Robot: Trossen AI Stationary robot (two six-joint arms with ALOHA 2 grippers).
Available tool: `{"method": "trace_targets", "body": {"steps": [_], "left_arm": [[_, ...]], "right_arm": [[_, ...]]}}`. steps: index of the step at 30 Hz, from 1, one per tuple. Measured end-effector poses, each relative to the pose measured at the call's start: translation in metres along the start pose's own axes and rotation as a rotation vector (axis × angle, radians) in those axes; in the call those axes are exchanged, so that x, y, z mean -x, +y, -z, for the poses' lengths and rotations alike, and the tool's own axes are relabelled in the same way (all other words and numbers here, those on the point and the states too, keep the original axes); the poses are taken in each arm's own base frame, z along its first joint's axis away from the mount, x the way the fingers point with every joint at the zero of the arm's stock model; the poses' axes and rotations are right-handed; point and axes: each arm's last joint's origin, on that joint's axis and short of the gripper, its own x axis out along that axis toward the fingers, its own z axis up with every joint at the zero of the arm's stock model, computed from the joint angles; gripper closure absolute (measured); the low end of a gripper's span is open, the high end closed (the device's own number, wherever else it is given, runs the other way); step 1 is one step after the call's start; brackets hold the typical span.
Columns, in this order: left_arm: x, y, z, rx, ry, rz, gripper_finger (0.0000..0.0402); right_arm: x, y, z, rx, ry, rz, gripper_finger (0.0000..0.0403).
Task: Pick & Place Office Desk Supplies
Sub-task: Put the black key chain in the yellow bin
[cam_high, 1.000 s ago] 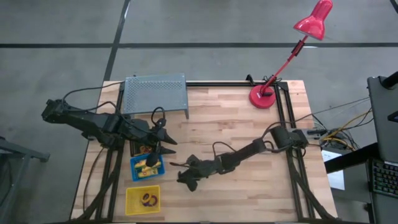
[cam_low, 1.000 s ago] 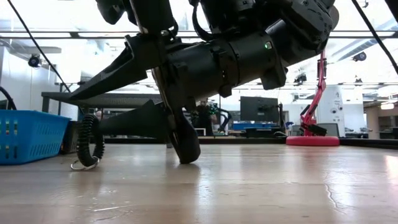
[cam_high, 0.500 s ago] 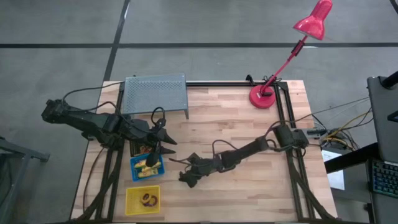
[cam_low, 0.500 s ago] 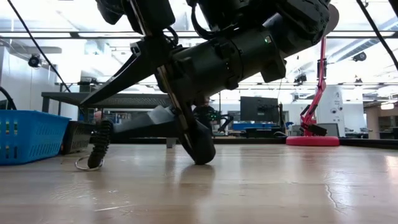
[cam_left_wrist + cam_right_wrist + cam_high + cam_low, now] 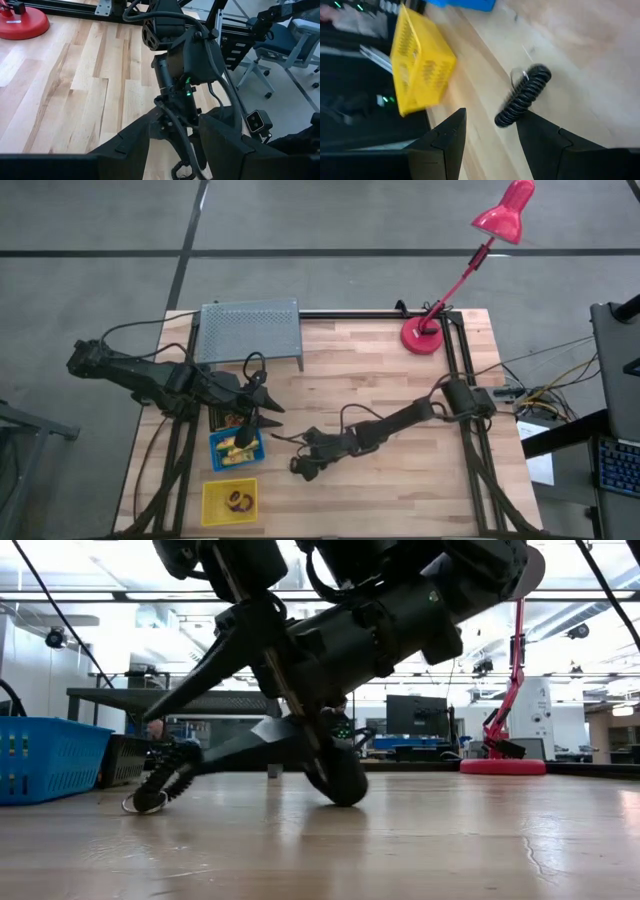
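Note:
A black coiled cord loop with a small metal ring [image 5: 165,778] [image 5: 522,95] lies on the wood, its ring end down and its upper end leaning toward the table's right. My right gripper [image 5: 168,735] [image 5: 491,112] [image 5: 298,465] is open and low over the table's middle, with the coil just ahead between its fingers. My left gripper [image 5: 265,412] [image 5: 175,125] is open and hovers over the blue bin [image 5: 237,448], which holds yellow items. The yellow bin [image 5: 210,502] [image 5: 420,65] holds small rings. My right gripper stays open. Its lower finger [image 5: 235,748] comes in low from the table's right, and its tip seems to meet the coil's upper end [image 5: 186,756]. The coil leans, with its ring end [image 5: 138,804] on the table. The upper finger stands clear above it.
A grey perforated box [image 5: 250,332] stands at the far left of the table. The pink lamp's base [image 5: 424,337] is at the far right corner. A black bin [image 5: 222,418] sits beside the blue one. Bare wood lies to the right of my right gripper.
My right gripper has tipped its fingers down toward the table and slid a little toward the table's right. The coil, first standing as a face-on loop, turned edge-on and now leans over, with its ring end staying in place.

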Motion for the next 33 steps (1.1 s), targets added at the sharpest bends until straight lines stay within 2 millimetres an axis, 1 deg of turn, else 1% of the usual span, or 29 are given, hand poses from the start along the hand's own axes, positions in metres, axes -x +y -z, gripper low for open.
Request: {"method": "trace_targets", "body": {"steps": [2, 6, 11, 16, 20, 23, 27, 33], "left_arm": [[0.000, 0.000, 0.000, 0.000, 0.000, 0.000, 0.0228], [0.000, 0.000, 0.000, 0.000, 0.000, 0.000, 0.0228], [0.000, 0.000, 0.000, 0.000, 0.001, -0.001, 0.0228], [0.000, 0.000, 0.000, 0.000, 0.001, 0.000, 0.0228], [0.000, 0.000, 0.000, 0.000, 0.001, 0.000, 0.0228], [0.000, 0.000, 0.000, 0.000, 0.002, -0.001, 0.0228], [0.000, 0.000, 0.000, 0.000, 0.002, -0.001, 0.0228], [0.000, 0.000, 0.000, 0.000, 0.002, -0.001, 0.0228]], "right_arm": [[0.005, 0.002, -0.001, 0.031, 0.013, 0.035, 0.0234], [0.018, -0.001, 0.000, 0.091, 0.029, 0.190, 0.0234], [0.030, 0.003, -0.002, 0.162, -0.015, 0.250, 0.0234], [0.038, 0.011, -0.004, 0.220, -0.036, 0.241, 0.0234], [0.052, 0.021, -0.007, 0.320, -0.060, 0.251, 0.0234], [0.068, 0.035, -0.012, 0.429, -0.114, 0.246, 0.0234], [0.104, 0.068, -0.019, 0.573, -0.221, 0.176, 0.0234], [0.155, 0.092, -0.022, 0.782, -0.310, 0.175, 0.0234]]}}
